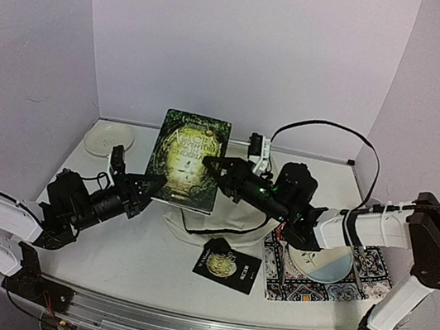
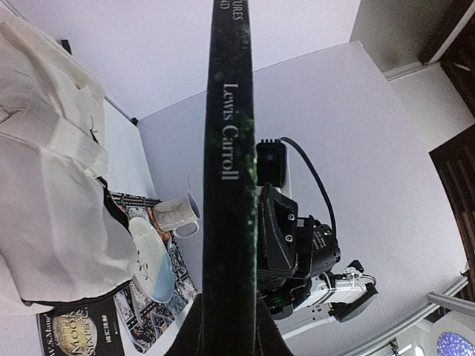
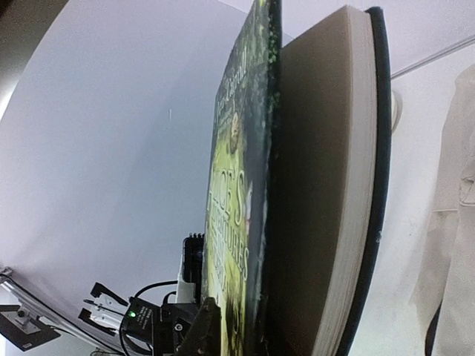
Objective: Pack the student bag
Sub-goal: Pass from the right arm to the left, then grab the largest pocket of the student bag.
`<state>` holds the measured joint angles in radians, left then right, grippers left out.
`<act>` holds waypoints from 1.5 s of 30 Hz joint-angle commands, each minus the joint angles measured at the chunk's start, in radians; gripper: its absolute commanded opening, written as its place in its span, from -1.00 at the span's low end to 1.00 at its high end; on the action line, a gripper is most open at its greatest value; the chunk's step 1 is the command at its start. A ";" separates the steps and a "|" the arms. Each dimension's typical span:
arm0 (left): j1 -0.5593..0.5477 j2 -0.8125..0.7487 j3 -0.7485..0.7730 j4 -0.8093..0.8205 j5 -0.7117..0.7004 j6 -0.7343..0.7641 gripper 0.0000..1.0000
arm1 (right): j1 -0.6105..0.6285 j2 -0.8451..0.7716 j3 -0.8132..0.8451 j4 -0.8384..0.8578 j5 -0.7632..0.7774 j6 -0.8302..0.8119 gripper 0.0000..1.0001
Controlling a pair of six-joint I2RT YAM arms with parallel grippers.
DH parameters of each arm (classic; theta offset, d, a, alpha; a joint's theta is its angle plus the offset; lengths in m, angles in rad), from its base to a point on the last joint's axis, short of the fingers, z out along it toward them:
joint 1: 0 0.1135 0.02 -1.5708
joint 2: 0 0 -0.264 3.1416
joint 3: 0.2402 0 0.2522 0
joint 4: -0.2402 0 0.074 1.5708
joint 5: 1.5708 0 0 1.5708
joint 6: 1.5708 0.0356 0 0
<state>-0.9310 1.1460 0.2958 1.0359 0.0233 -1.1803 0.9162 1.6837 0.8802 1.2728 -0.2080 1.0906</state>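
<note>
Now the book (image 1: 190, 160) stands upright over the bag (image 1: 182, 222) mid-table, left claw (image 1: 152, 186) clenched on its spine. Whether the right claw (image 1: 213, 166) grips its other edge is unclear; bag's far part hidden.

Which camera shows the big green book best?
The top external view: the green book shows most of its front cover there. The left wrist view shows only its spine; the right wrist view shows its page edges and a slanted cover.
</note>
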 commanded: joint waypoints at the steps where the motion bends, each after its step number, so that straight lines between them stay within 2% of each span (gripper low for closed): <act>1: -0.002 0.006 -0.003 0.109 -0.064 -0.010 -1.00 | -0.048 0.009 -0.015 0.095 -0.029 -0.104 -0.38; 7: 0.080 0.064 0.015 0.108 0.003 -0.043 -1.00 | -0.083 -0.063 -0.032 -0.123 -0.114 -0.304 0.10; 11: 0.177 0.073 0.012 0.105 0.086 -0.081 -1.00 | -0.089 -0.121 0.047 -0.535 -0.137 -0.606 0.42; 14: 0.236 0.070 0.007 0.089 0.118 -0.096 -1.00 | -0.089 -0.146 0.094 -0.805 -0.081 -0.810 0.49; 17: 0.286 0.070 0.011 0.043 0.160 -0.106 -1.00 | -0.086 -0.144 0.142 -1.003 -0.057 -0.964 0.55; 20: 0.349 0.082 0.019 0.022 0.219 -0.126 -1.00 | -0.065 -0.143 0.165 -1.141 0.044 -1.074 0.64; 27: 0.469 0.111 0.034 -0.018 0.359 -0.151 -1.00 | 0.009 -0.097 0.204 -1.303 0.252 -1.309 0.74; 38: 0.550 0.142 0.031 -0.040 0.470 -0.167 -1.00 | 0.079 0.058 0.314 -1.352 0.474 -1.446 0.75; 41: 0.554 0.152 0.034 -0.044 0.489 -0.171 -1.00 | 0.079 0.090 0.342 -1.355 0.510 -1.459 0.68; 45: 0.554 0.164 0.039 -0.046 0.514 -0.168 -1.00 | 0.079 0.110 0.380 -1.340 0.534 -1.470 0.46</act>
<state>-0.3824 1.3110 0.2764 0.8709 0.4777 -1.3445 0.9916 1.7776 1.1881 -0.0404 0.2503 -0.3502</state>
